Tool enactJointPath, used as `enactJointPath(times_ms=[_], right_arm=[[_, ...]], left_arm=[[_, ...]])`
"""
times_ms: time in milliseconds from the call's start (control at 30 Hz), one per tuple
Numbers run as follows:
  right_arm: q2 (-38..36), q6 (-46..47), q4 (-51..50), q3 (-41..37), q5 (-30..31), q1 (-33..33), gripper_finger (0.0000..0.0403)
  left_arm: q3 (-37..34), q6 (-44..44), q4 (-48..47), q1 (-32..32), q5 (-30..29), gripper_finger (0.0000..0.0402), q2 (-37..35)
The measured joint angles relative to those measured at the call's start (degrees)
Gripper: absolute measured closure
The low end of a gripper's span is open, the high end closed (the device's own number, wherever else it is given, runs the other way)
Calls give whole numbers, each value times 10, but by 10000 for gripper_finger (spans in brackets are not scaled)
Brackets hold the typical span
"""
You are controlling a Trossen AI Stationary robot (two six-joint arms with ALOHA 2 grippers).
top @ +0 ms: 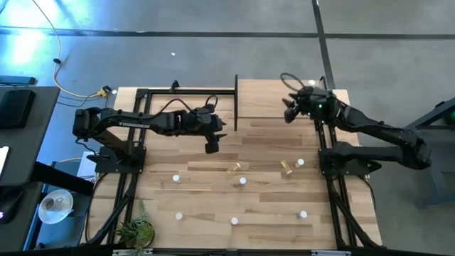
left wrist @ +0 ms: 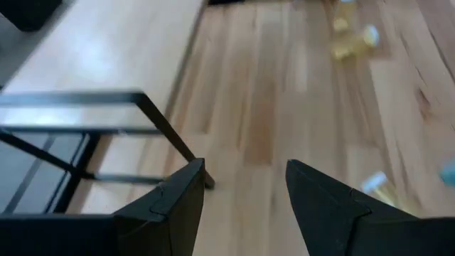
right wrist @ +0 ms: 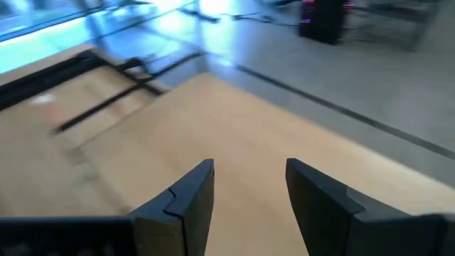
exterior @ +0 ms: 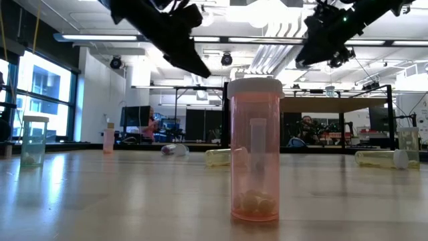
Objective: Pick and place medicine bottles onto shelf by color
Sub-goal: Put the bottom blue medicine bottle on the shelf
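Wrist views, both jaws apart, empty

This is a robotics lab or workshop in an open industrial hall. A bare concrete floor (top: pixel 213 43) surrounds the plank table (top: pixel 263 153), and a yellow cable (top: pixel 67 85) runs across it. Beyond the table, the low view shows exposed ceiling ducts (exterior: pixel 267 57), strip lights (exterior: pixel 107 37), tall windows (exterior: pixel 40 94), cluttered workbenches and a seated person (exterior: pixel 150 126).

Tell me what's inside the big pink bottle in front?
Small pale pills lie heaped at the bottom of the pink bottle. Above them it looks empty up to the white cap. What the cap hides cannot be seen.
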Motion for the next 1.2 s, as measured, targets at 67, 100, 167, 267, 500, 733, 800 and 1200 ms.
enactJointPath(times_ms=[67, 100, 167, 267, 500, 733, 800, 1200], right_arm=[[2, 8, 0, 0, -4, 29, 235], [3, 12, 2, 0, -4, 42, 235], [6, 15, 2, 0, -5, 67, 235], [16, 16, 2, 0, -5, 102, 235], [44, 40, 7, 0, -3, 159, 235], [50, 45, 41, 0, -3, 212, 235], [50, 45, 49, 0, -3, 229, 235], [106, 48, 55, 0, -3, 333, 235]], left_arm=[[0, -9, -31, -9, 0, 215, -7], [0, -13, -46, -16, 0, 215, -11], [0, -23, -74, -30, 0, 215, -20], [0, -41, -116, -55, 0, 215, -34], [0, -108, -165, -126, -2, 215, -63], [0, -189, -238, -192, -8, 215, -83], [0, -213, -255, -211, -9, 215, -84], [0, -310, -274, -347, -83, 215, -84]])
